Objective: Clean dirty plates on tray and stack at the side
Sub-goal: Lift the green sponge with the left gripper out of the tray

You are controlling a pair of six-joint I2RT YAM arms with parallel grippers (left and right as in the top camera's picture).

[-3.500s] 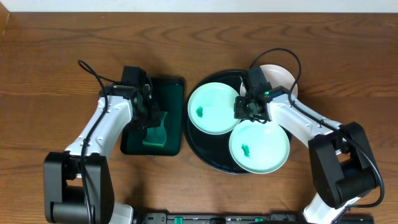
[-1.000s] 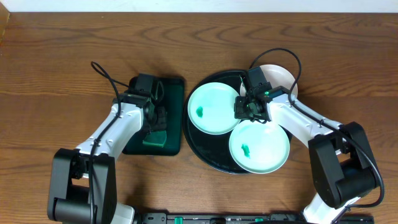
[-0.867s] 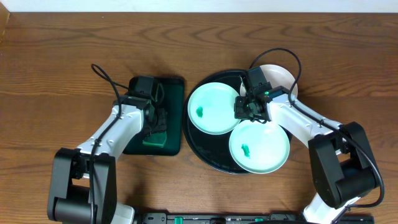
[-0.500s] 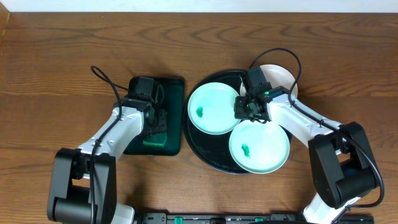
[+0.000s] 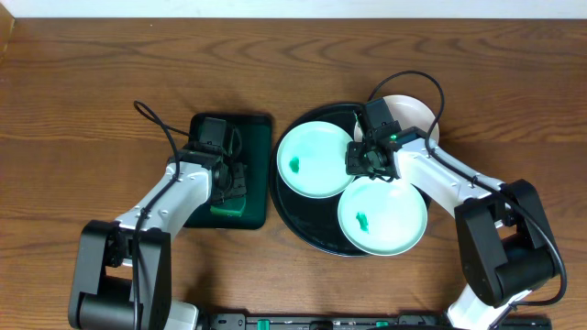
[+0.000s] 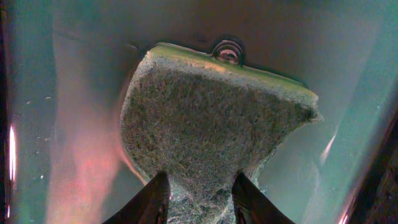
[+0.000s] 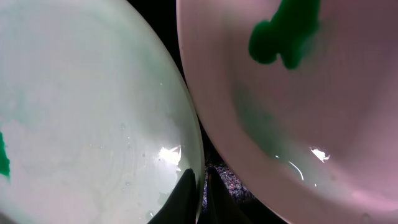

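On the brown wooden table (image 5: 92,73) the large round glossy black tray (image 5: 298,215) holds 3 round shallow plates. The pale mint green plate at the tray's left rear (image 5: 316,156) carries a small green smear (image 5: 294,165) left of its centre. The pale mint green plate at the tray's front, nearer the arm bases (image 5: 390,220), has a smear (image 5: 362,220) on its left side. The white plate (image 5: 417,115) sits at the right rear, overhanging the tray's rim and partly hidden under the right arm. The right gripper (image 5: 367,163) is down where the 2 mint plates meet. In the right wrist view its 2 fingers are almost together (image 7: 200,186), pinching the thin rim of the front mint plate (image 7: 87,112), with the rear mint plate (image 7: 298,124) just beside it across a narrow dark gap of tray. Left of the black tray, just beside it, lies the smaller rectangular dark green tray (image 5: 257,147). The left gripper (image 5: 229,183) is over it, its 2 fingers (image 6: 152,196) part open around the middle of the coarse green sponge (image 6: 211,118), which is narrow between them and widens away from them above the green tray's floor; whether the sponge (image 5: 227,206) rests on that floor I cannot tell
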